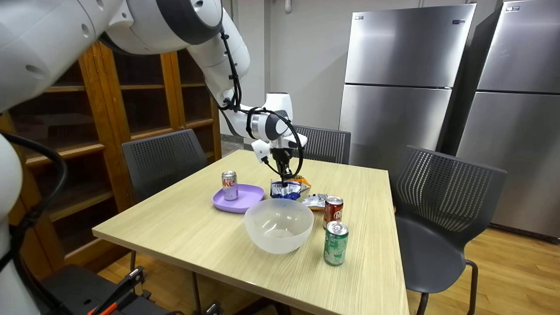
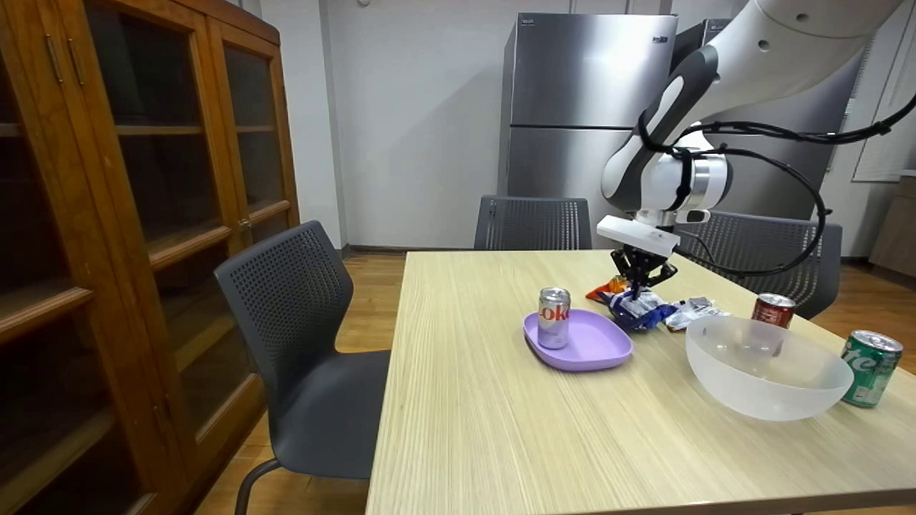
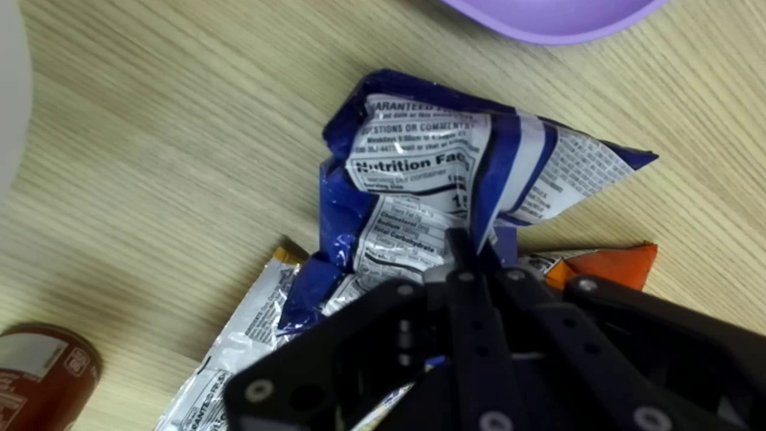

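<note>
A crumpled blue and white snack bag (image 3: 413, 149), its nutrition label facing up, lies on the table under my gripper (image 3: 476, 251). The fingertips have come together on a raised blue fold of that bag, pinching it. In both exterior views the gripper (image 1: 284, 180) points down onto the blue bag (image 2: 639, 313). Partly behind the fingers, an orange bag (image 3: 619, 266) lies beside it. On the opposite side a silver bag (image 3: 239, 353) touches or nearly touches the blue one; the gripper hides part of both.
Near the bags sits a purple plate (image 2: 597, 347) bearing a silver Coke can (image 2: 553, 318). A frosted bowl (image 1: 279, 243) stands closer to the table's front, with a red can (image 1: 333, 212) and a green can (image 1: 336, 245) beside it. Chairs (image 1: 437, 210) surround the table.
</note>
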Controlling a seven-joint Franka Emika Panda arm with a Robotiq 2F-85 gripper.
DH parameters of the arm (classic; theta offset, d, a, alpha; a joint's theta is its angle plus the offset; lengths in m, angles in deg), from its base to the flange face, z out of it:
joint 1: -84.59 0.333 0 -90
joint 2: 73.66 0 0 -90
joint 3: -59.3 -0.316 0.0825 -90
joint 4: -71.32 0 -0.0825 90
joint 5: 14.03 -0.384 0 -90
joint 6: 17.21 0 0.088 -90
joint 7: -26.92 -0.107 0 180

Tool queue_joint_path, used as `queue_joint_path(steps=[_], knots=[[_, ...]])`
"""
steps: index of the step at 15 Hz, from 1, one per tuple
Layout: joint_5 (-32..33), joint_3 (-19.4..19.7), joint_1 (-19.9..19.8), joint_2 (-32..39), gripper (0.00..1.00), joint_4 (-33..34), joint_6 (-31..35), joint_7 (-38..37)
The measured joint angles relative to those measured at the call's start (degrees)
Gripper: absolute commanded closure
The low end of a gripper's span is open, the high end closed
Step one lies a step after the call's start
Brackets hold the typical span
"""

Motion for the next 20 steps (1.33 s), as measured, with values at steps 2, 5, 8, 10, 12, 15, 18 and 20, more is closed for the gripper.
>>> queue_joint_path(steps=[2, 5, 8, 10, 12, 15, 18, 20], knots=[[0.0, 0.0, 0.2, -1.3, 1.0, -1.02, 0.7, 0.0], [0.02, 0.15, 0.8, -4.1, 1.0, -3.95, 2.55, 0.0], [0.08, 0.9, 1.99, -7.81, 1.0, -8.39, 5.13, -0.03], [0.12, 1.68, 2.93, -10.69, 1.0, -12.03, 7.17, -0.21], [0.15, 2.34, 3.63, -13.8, 1.0, -16.05, 9.12, -0.31], [0.62, 2.93, 4.12, -18.86, 1.0, -22.42, 11.61, -0.31], [2.52, 4.14, 4.63, -23.72, 1.0, -28.22, 12.1, -0.32], [5.09, 5.31, 4.96, -26.51, 1.0, -31.46, 11.87, -0.45]])
